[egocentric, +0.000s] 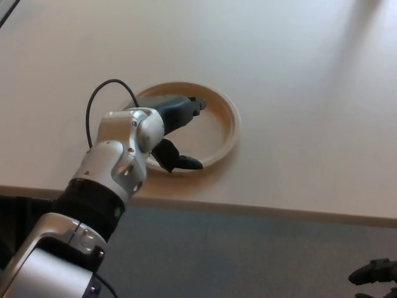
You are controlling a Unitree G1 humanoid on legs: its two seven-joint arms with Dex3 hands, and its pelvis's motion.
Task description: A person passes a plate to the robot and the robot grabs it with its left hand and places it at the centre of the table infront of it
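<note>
The plate (214,133) lies flat on the counter (298,81), near its front edge. The left robot hand (177,124) hangs over the plate's left side, fingers (193,105) spread from the thumb (180,161), gripping nothing. The right robot hand (374,273) shows only as a dark shape at the lower right corner, and I cannot tell how it is set.

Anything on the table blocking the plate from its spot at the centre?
Nothing visible does. The plate lies flat on the table, near its front edge, with the left hand over it. The tabletop around it is bare in this view. The right hand barely shows at the bottom right corner.
</note>
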